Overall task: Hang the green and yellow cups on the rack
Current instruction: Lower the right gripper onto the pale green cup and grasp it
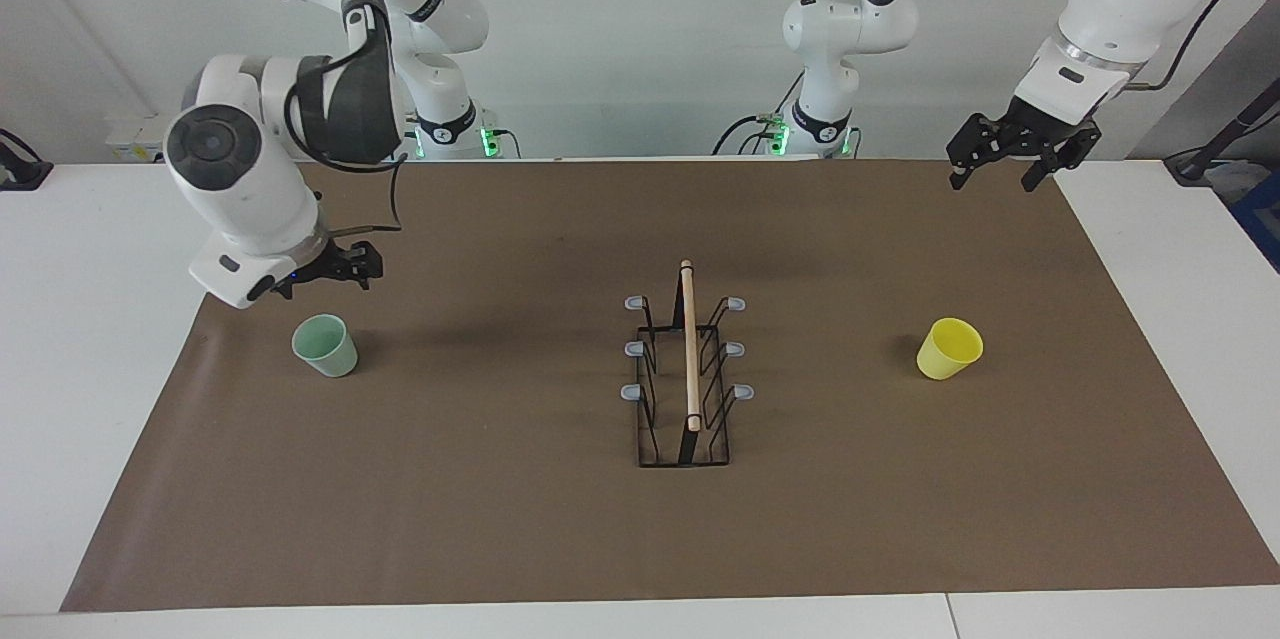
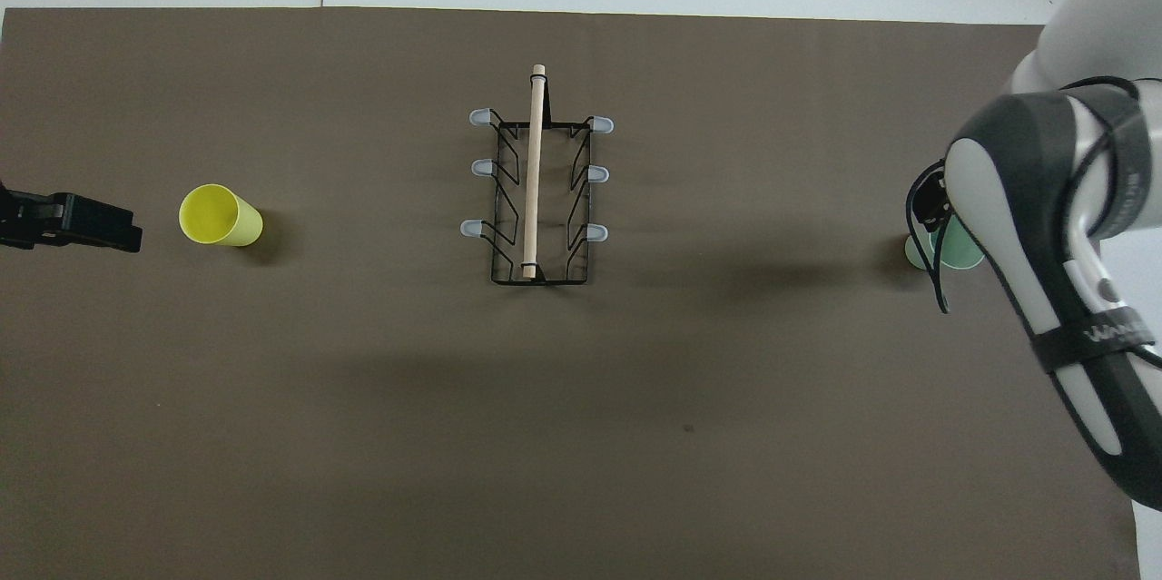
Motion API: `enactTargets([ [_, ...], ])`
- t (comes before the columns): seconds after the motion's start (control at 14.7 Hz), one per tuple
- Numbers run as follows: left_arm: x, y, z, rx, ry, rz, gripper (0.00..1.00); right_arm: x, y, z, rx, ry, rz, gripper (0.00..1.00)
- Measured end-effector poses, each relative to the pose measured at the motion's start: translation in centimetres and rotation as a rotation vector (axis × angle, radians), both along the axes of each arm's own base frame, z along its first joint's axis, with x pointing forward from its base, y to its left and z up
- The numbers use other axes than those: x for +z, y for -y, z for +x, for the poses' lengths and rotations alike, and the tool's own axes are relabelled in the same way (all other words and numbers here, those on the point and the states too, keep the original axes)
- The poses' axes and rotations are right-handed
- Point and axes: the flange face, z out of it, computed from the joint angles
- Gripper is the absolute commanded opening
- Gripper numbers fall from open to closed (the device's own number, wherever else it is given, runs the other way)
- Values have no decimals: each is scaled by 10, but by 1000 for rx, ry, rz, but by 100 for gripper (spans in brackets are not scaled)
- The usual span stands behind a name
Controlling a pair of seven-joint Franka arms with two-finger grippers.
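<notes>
no readable text, right arm's (image 2: 1089, 335) band lettering illegible

Matt brown mat (image 1: 500, 519), black wire rack (image 1: 683, 449) with wooden rod (image 1: 689, 349), smooth plastic cups (image 1: 948, 349)

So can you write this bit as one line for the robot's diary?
right pincer: open, above pale green plastic cup, not touching | left pincer: open, waiting | bright yellow plastic cup: on mat | black wire rack: bare
</notes>
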Motion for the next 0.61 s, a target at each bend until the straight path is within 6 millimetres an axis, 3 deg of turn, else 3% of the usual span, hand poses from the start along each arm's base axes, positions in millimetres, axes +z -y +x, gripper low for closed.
enactTargets([
  [0.2, 8, 1, 0, -2, 5, 0, 100, -41, -40, -4, 231, -94, -83, 100],
  [0.41, 11, -1, 12, 2, -3, -1, 100, -81, -42, -21, 459, -178, -152, 100],
  [0.61, -4, -16, 43, 86, -45, -24, 100, -107, -46, -42, 720, -266, -273, 100],
])
